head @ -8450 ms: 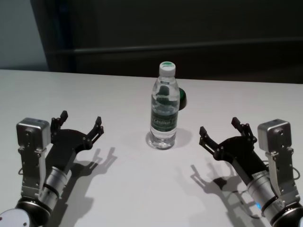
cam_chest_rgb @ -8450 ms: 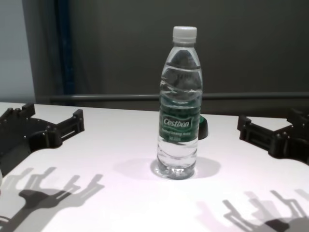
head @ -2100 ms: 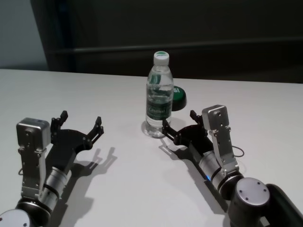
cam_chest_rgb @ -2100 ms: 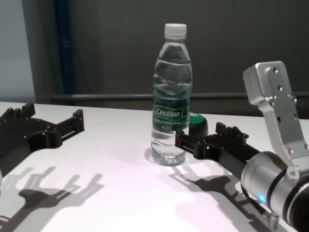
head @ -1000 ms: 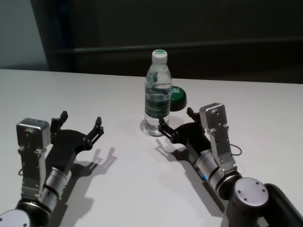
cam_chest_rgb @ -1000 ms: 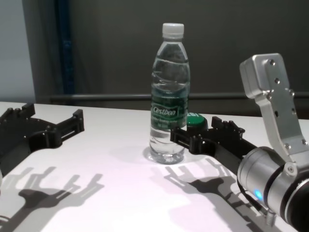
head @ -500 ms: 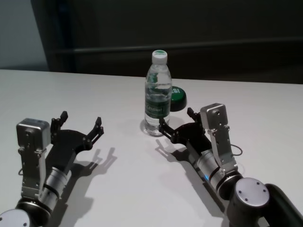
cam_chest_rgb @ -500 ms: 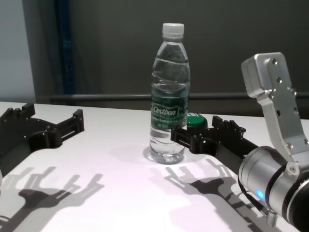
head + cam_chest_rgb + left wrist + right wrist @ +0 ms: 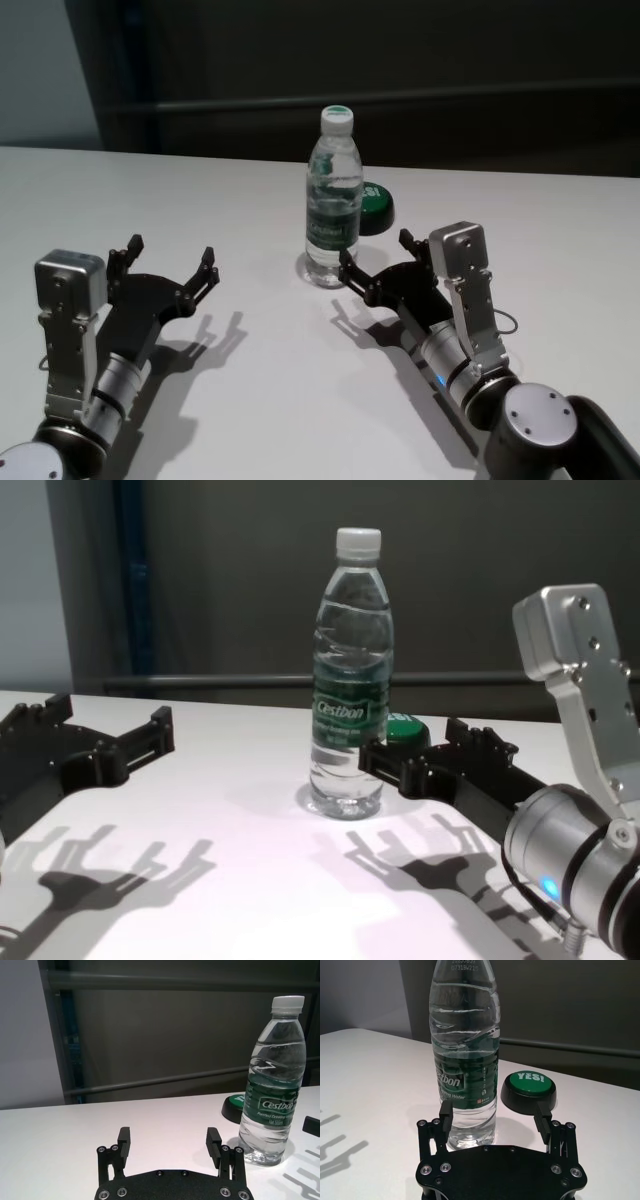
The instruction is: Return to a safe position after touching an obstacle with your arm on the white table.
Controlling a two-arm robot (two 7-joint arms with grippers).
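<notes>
Dark wall panels back the wide white desk (image 9: 250,200). Head view: a tall clear plastic bottle (image 9: 333,200) with white cap stands upright mid-desk, a low black puck with green top (image 9: 375,208) behind it. The right gripper (image 9: 376,264), fingers spread, sits just beside the bottle's base; the left gripper (image 9: 170,262), also spread, rests well apart. Left wrist view: label reads "Cestbon". Right wrist view: puck reads "YES!".

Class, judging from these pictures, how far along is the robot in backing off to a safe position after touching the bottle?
Done: the bottle has shifted left from its starting spot, still upright on the white table. In hand: the right gripper, open, has begun easing back but sits close beside the bottle's base. Left: retreating fully to the table's right side. The left gripper stays parked, open, at the left.
</notes>
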